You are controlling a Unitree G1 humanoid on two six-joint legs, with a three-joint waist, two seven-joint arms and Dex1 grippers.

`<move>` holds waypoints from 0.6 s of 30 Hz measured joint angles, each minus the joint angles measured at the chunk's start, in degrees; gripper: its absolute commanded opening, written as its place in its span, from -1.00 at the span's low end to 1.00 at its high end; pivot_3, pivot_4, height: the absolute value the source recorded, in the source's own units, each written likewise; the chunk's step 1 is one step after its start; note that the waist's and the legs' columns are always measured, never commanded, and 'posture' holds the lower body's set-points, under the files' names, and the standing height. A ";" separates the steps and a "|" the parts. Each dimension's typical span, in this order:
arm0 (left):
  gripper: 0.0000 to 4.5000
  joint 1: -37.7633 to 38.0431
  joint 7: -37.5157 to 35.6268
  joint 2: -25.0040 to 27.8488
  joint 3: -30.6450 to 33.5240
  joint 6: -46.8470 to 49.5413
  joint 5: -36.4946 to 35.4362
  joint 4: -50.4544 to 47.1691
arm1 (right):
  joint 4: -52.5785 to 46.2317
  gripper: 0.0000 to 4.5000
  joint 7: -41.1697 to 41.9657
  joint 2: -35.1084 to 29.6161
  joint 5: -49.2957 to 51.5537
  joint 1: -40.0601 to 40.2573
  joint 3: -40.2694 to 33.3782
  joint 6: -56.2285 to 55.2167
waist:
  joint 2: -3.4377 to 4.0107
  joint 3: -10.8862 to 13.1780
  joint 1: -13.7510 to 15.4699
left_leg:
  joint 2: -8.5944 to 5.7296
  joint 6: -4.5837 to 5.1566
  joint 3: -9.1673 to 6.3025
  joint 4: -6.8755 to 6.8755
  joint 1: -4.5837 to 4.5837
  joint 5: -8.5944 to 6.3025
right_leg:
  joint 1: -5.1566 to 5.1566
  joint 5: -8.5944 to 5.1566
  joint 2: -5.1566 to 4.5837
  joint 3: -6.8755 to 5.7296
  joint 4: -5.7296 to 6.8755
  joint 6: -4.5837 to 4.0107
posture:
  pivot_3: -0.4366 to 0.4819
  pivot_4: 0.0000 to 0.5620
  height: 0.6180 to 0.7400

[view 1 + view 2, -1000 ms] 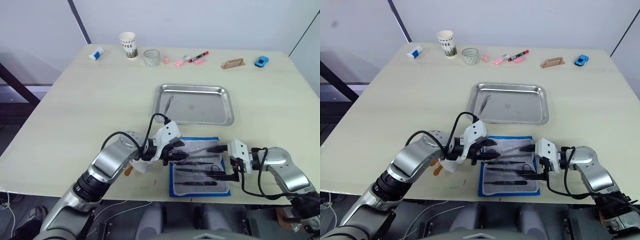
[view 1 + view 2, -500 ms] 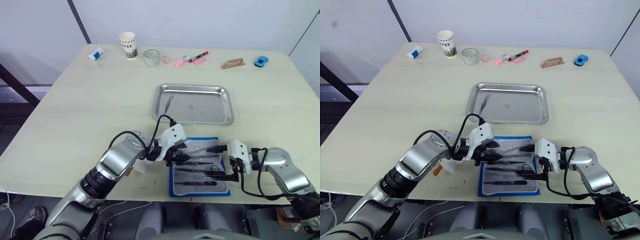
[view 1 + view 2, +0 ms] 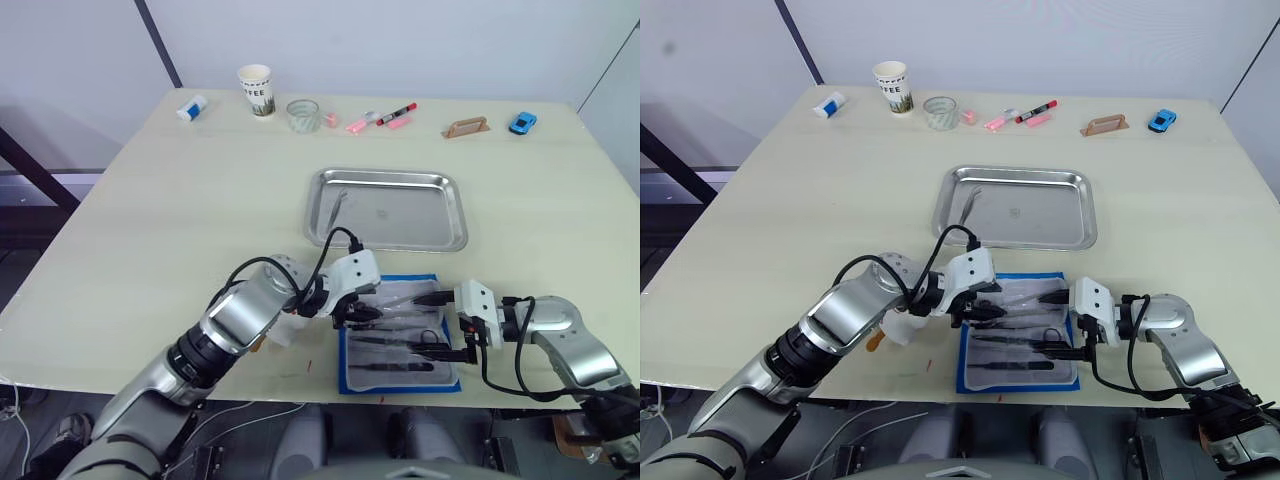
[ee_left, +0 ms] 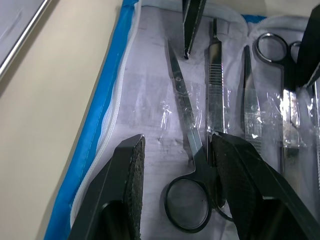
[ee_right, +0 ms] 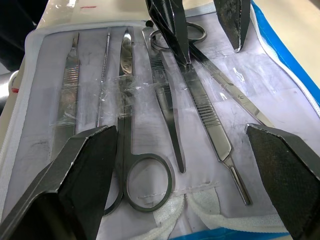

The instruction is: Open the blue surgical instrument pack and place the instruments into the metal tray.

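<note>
The pack [image 3: 398, 335] lay open at the table's [image 3: 180, 200] near edge, just in front of the tray [image 3: 388, 208]. My left gripper [image 4: 177, 165] hung over the pack's left edge, fingers spread astride a pair of scissors [image 4: 189, 165] (not yet pinched). My right gripper [image 3: 448, 325] hovered spread wide at the pack's right edge. The instruments [image 5: 150, 100] lay side by side on the insert; one slim tool [image 3: 339, 204] rested by the tray's left rim.
</note>
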 measured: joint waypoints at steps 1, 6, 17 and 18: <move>-0.71 -0.09 -0.14 0.11 -0.12 -0.32 0.30 0.24 | -0.03 1.00 -0.01 0.00 0.00 0.00 0.00 0.02 | 0.00 0.00 0.00 | 0.00 0.00 0.00 0.00 0.00 0.00 | 0.00 0.00 0.00 0.00 0.00 0.00 | -0.05 -0.47 1.00; -0.98 -0.93 -2.40 0.23 -0.64 -2.43 1.36 1.92 | -0.07 1.00 -0.02 0.01 0.00 0.00 0.00 0.13 | -0.01 -0.02 0.00 | 0.00 0.00 0.01 0.00 0.01 0.00 | 0.00 0.00 0.00 0.00 0.01 0.00 | -0.05 -0.47 1.00; -0.98 -3.61 -9.17 0.61 -0.80 -10.89 2.04 9.17 | 0.00 1.00 -0.09 0.27 -0.01 -0.22 0.08 0.17 | -0.01 -0.04 -0.07 | 0.00 0.01 0.07 0.00 0.02 0.00 | 0.00 0.00 0.03 0.00 0.01 -0.01 | -0.05 -0.47 1.00; -0.98 -3.99 -10.18 0.67 -0.87 -12.15 2.34 10.12 | 0.01 1.00 -0.12 0.34 -0.02 -0.23 0.09 0.17 | 0.00 -0.04 -0.10 | 0.01 0.01 0.07 0.00 0.01 0.00 | 0.00 -0.01 0.04 -0.01 0.01 -0.01 | -0.05 -0.47 1.00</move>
